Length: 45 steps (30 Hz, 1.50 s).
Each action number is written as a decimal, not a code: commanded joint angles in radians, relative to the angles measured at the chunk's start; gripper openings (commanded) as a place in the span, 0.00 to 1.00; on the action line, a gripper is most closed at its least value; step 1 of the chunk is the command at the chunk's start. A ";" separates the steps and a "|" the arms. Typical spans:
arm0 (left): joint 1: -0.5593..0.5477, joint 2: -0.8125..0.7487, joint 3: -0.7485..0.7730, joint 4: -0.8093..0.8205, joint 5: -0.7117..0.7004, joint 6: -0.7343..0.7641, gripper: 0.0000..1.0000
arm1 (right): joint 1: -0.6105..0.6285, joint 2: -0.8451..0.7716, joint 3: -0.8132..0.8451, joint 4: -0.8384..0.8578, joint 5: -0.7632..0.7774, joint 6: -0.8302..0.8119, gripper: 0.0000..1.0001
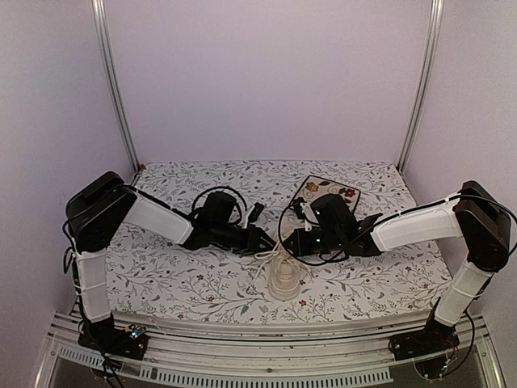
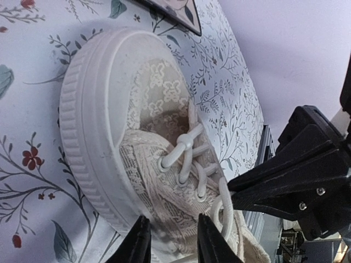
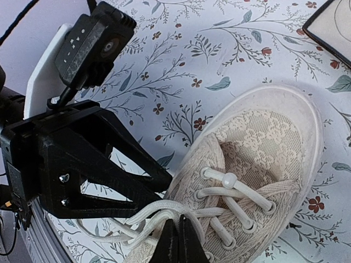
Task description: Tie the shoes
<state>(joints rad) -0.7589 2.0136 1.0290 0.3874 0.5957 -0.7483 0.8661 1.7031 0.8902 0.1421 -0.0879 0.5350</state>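
Lying beneath left tool [image 2: 171, 233] and right tool [image 3: 176, 235]: sneaker [image 3: 263, 142].

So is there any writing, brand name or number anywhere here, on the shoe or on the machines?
No text here can be read.
On the sneaker: lace pattern only, no brand showing.
On the camera block of the facing arm: tiny pale marks, too small to read.
On the tile: flowers only, no lettering.

My L jaws stand apart over cream-white canvas sneaker [image 2: 109, 109] w/ white laces [image 2: 186, 150] on floral-print counter [image 2: 27, 55]; black R jaws shut on a lace.
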 commanded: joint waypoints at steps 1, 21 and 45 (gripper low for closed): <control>-0.014 -0.018 -0.013 0.082 0.030 -0.017 0.29 | 0.008 0.009 0.011 0.003 -0.004 0.005 0.02; -0.023 0.002 0.000 0.119 0.058 -0.030 0.32 | 0.007 0.007 0.012 0.004 -0.005 0.005 0.02; -0.033 0.037 0.039 0.123 0.100 -0.011 0.26 | 0.007 0.001 0.011 0.019 -0.009 0.018 0.02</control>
<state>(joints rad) -0.7731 2.0274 1.0485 0.4828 0.6655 -0.7742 0.8680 1.7031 0.8902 0.1417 -0.0875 0.5388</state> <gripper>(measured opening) 0.276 0.025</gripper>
